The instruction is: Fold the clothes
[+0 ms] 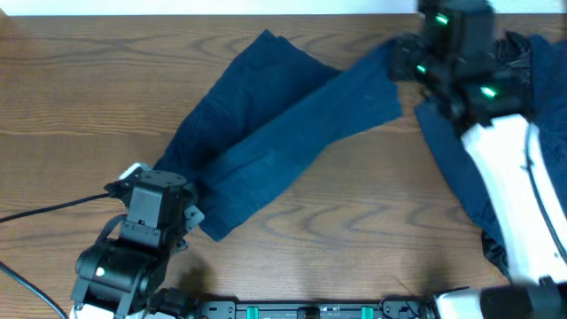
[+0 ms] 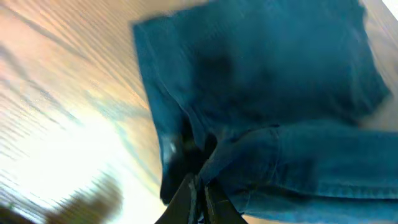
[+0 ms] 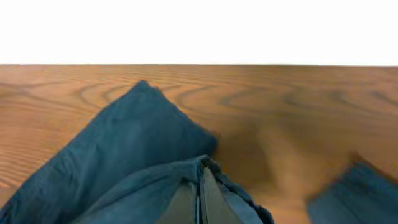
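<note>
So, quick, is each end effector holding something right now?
Left end effector: closed, pinching the blue shorts.
Right end effector: closed, pinching the same shorts at the other end.

Overhead view: the desk [image 1: 80, 97] is viewed from directly above and from afar, so that its whole width is taken in. Left wrist view: the garment [image 2: 267, 81] is seen obliquely at close range along the left tool [image 2: 200, 198]. Right wrist view: the desk is sighted low over the right tool [image 3: 200, 196] towards its far edge. The spread garment is shared by all three views.
</note>
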`<move>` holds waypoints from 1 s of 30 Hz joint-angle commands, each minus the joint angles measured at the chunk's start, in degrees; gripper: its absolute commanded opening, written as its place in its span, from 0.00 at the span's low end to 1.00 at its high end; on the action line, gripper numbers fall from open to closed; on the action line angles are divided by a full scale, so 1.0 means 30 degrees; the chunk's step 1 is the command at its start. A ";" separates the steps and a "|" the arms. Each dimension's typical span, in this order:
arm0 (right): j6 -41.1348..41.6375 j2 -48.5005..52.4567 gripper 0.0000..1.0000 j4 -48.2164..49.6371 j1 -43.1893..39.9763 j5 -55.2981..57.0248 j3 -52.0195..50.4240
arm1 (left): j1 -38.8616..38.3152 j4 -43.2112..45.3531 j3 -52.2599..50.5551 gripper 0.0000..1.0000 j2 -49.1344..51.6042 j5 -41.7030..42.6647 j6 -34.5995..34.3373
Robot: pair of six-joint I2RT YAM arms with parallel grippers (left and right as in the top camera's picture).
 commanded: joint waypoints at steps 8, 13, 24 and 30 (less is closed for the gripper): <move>-0.0991 0.6258 0.01 0.5326 0.2426 0.1027 0.0962 | 0.0823 0.3184 -0.0685 0.06 0.4007 -0.8524 -0.1647; -0.0984 0.8517 0.01 0.8837 0.3060 0.1027 0.0962 | 0.2812 0.5581 -0.0692 0.06 0.7242 -0.9697 -0.1654; -0.0874 1.1424 0.01 1.5212 0.3621 0.1005 0.0962 | 0.7111 1.0550 -0.0692 0.07 1.2247 -0.8918 -0.1494; -0.1333 1.1919 0.99 1.4914 0.3599 0.1020 0.0962 | 0.7745 1.1380 -0.0685 0.46 1.3544 -0.8123 0.0576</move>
